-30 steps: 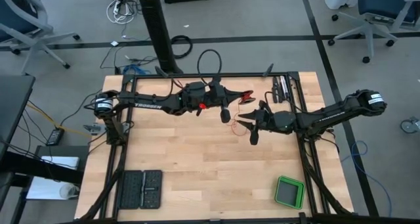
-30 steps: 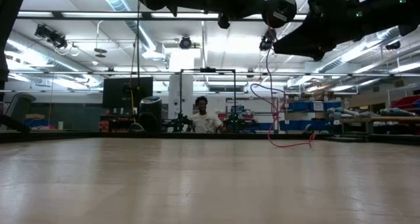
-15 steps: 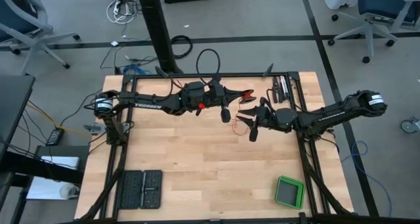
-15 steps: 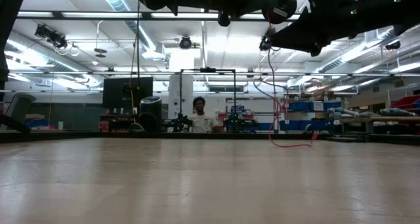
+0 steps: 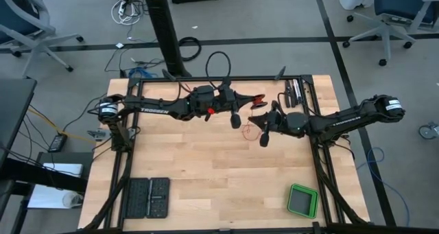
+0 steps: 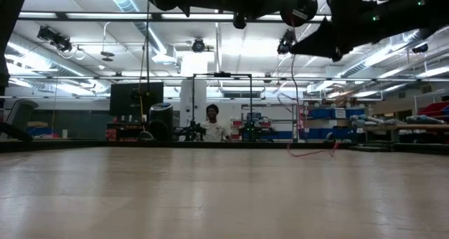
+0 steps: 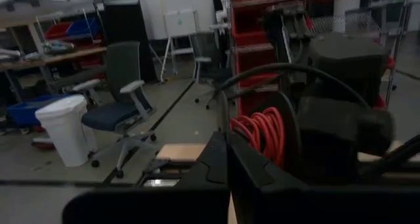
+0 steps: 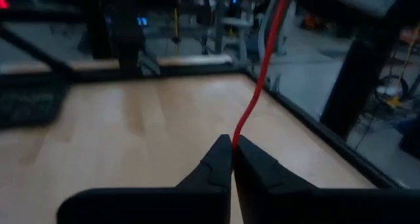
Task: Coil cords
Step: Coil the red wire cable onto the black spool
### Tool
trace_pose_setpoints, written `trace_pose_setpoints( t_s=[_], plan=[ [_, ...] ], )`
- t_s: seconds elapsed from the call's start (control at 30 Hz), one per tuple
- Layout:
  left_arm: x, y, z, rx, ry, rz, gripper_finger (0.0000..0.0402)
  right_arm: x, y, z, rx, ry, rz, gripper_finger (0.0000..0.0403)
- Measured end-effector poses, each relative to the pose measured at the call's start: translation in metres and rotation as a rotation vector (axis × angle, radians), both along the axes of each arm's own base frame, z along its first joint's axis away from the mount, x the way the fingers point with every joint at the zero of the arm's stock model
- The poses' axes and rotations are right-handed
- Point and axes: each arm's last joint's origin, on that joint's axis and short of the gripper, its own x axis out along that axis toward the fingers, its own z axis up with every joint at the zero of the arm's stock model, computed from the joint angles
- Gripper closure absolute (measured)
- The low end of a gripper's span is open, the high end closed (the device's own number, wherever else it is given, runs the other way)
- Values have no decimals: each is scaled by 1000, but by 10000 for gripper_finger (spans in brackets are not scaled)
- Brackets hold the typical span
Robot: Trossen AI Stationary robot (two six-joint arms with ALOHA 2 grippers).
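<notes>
Both grippers are up over my wooden table (image 5: 206, 172) — right gripper (image 8: 231, 147) pinches the thin red-orange cord (image 8: 262, 73); left gripper (image 7: 227, 159) is closed beside its coil.

A robotics lab or workshop: a wooden worktop (image 5: 206, 165) framed in black rails stands on a grey floor, ringed by office chairs (image 5: 387, 14) and loose floor cables (image 5: 127, 7), with storage shelving (image 6: 330, 123), ceiling strip lights (image 6: 130, 1) and a seated person (image 6: 212, 127) beyond.
</notes>
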Motion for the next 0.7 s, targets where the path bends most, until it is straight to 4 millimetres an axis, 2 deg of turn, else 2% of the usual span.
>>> trace_pose_setpoints(
  t_s=[0.13, 0.4, 0.53, 0.7],
  plan=[
    [-3, 0, -1, -8, 54, 0, 400, -6, -5, -2, -21, 50, -107, 395],
    [-8, -1, -11, -4, 225, 0, 400, -27, -19, 15, -95, 45, -224, 397],
    [-13, 1, -15, 59, 320, 82, 400, -31, -22, 32, -79, -27, -135, 399],
    [-14, 3, -15, 79, 331, 161, 400, -22, -25, 48, -52, -61, -91, 397]
  ],
)
